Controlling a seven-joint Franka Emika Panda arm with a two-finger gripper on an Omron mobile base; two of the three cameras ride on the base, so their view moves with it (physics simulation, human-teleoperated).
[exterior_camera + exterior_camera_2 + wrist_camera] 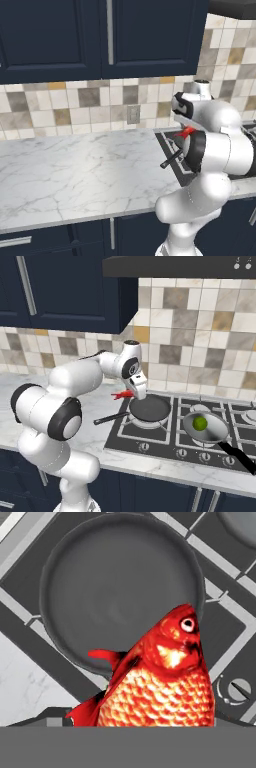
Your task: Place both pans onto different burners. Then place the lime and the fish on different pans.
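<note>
My gripper is shut on the red-orange fish, which hangs just above the left rim of the matte black pan. That pan sits on the front left burner, its handle pointing left over the counter. In the hand view the fish hides my fingertips, with the black pan below it. The grey pan rests on the burner to the right and holds the lime. From the left base view my arm hides most of the cooktop; the fish peeks out.
The black cooktop has a row of knobs along its front. A white marble counter stretches to the left. A wall outlet sits in the tiled backsplash, under dark blue cabinets. A range hood hangs above.
</note>
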